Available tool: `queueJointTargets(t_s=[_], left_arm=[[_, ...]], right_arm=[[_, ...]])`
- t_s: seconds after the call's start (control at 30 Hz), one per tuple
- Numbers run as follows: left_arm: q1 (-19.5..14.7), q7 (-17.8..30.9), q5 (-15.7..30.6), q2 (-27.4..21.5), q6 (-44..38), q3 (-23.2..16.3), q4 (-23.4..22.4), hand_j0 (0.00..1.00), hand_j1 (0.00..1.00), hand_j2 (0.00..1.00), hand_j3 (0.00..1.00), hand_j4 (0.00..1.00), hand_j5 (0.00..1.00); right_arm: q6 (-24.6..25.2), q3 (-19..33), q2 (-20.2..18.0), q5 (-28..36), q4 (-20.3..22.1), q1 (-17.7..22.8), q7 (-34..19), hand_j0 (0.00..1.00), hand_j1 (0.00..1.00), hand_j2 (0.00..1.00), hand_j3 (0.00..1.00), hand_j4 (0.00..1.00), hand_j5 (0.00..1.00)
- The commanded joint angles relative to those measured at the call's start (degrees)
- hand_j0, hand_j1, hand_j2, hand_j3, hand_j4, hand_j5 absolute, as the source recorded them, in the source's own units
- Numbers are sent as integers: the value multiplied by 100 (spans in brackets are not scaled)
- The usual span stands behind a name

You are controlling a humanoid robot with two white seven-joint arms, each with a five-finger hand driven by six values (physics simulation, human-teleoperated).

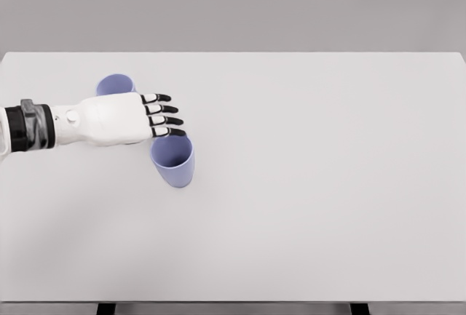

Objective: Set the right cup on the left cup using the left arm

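The left hand [124,117], fingers straight and holding nothing, hovers with its fingertips [172,121] just above the rim of the upright right cup [173,161], while the left cup [115,84] stands just behind that hand, seemingly partly hidden by it.

Bright, even light; soft faint shadows; sharp render.

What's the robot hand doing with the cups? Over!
Left hand open, holding nothing. Right cup just below its fingertips. Left cup partly behind the hand. Nothing between them.
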State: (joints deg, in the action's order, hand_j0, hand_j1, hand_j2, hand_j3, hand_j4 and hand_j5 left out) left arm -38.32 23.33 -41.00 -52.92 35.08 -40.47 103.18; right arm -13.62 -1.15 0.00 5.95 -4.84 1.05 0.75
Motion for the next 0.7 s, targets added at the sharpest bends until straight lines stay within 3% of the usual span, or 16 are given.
queueJointTargets(t_s=[0.0,0.27,0.67], left_arm=[[-9,-4,75,45,-8,-118,0,100,100,100,100,100,100],[-193,23,39,159,-8,-461,0,100,100,100,100,100,100],[-273,119,13,344,-8,-611,0,100,100,100,100,100,100]], right_arm=[[0,1,0,2,1,0,-5,100,100,100,100,100,100],[0,1,0,2,1,0,-5,100,100,100,100,100,100],[0,1,0,2,1,0,4,100,100,100,100,100,100]])
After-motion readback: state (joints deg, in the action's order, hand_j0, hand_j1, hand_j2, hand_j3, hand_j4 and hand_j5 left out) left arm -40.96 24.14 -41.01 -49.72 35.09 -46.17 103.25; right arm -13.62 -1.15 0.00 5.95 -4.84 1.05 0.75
